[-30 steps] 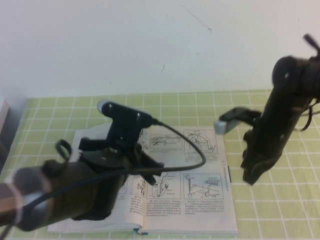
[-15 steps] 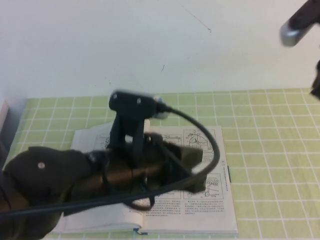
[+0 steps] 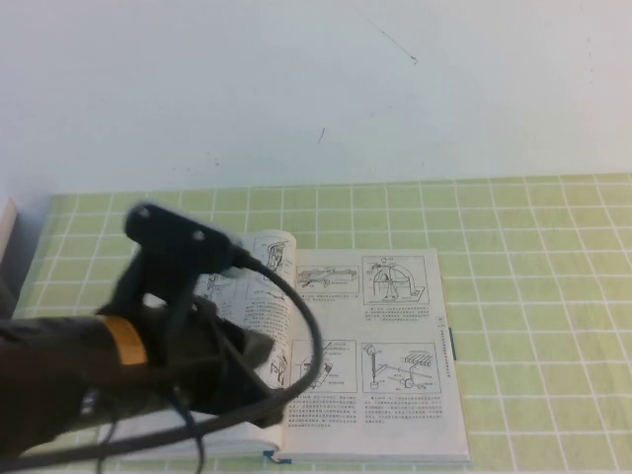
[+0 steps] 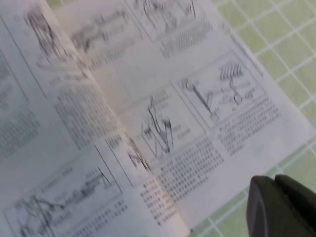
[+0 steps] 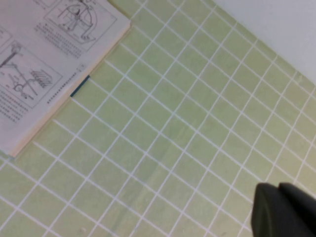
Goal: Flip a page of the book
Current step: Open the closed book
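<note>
The open book (image 3: 375,336) lies on the green checked mat, its right page showing line drawings and text. One leaf (image 3: 269,259) stands curled up near the spine. My left arm (image 3: 148,360) hangs over the book's left half and hides it. In the left wrist view the left gripper (image 4: 282,208) is shut and empty, above the mat just off the book's (image 4: 148,123) near edge. My right gripper (image 5: 284,212) is shut and empty over bare mat, well to the right of the book's (image 5: 44,64) right edge. The right arm is out of the high view.
The green checked mat (image 3: 533,296) covers the table up to a white back wall (image 3: 316,89). A pale object (image 3: 6,237) shows at the far left edge.
My left arm has drawn back to the left and toward the near edge, uncovering the right page. A leaf now stands curled at the spine. My right arm has left the high view.
</note>
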